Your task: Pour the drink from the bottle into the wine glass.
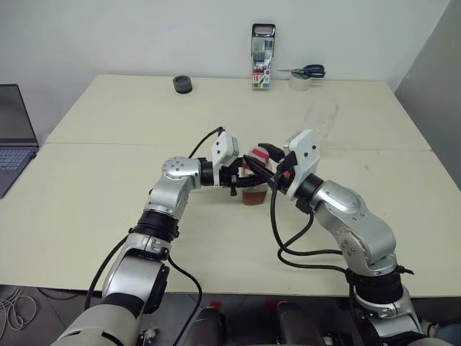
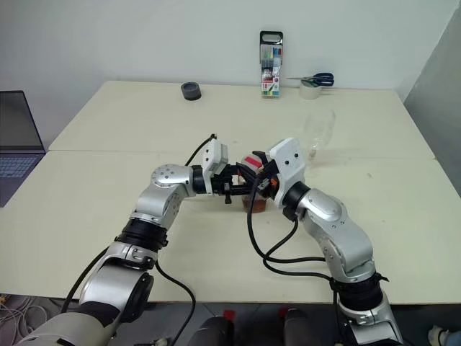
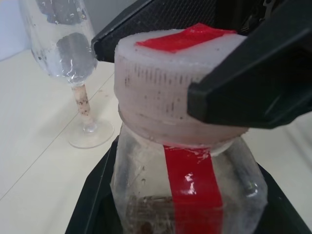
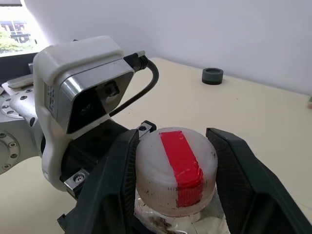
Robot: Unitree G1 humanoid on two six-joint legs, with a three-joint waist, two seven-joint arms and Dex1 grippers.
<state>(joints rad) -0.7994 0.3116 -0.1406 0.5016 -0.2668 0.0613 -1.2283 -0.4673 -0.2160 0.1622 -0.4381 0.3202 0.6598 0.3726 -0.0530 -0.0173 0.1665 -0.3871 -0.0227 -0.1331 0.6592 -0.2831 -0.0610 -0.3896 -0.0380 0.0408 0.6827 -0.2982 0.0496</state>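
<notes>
A small clear bottle (image 1: 253, 189) stands upright on the table, near its middle, with a little reddish-brown drink (image 1: 253, 197) at its bottom. My left gripper (image 1: 243, 177) reaches in level from the left and is shut on the bottle's body. The bottle's white cap (image 4: 175, 165) carries a red tape strip. My right gripper (image 4: 175, 168) comes from the right and is shut on the cap, one black finger (image 4: 114, 170) pressed on each side. The clear wine glass (image 1: 322, 119) stands upright behind and to the right; its stem and foot (image 3: 90, 134) show in the left wrist view.
An upright marker pack (image 1: 263, 58) stands at the table's far edge. Beside it, scissors (image 1: 308, 71) lie on a tape roll. A black roll (image 1: 183, 84) sits at the far left of the table (image 1: 108, 202). A laptop (image 1: 14, 137) lies off the left side.
</notes>
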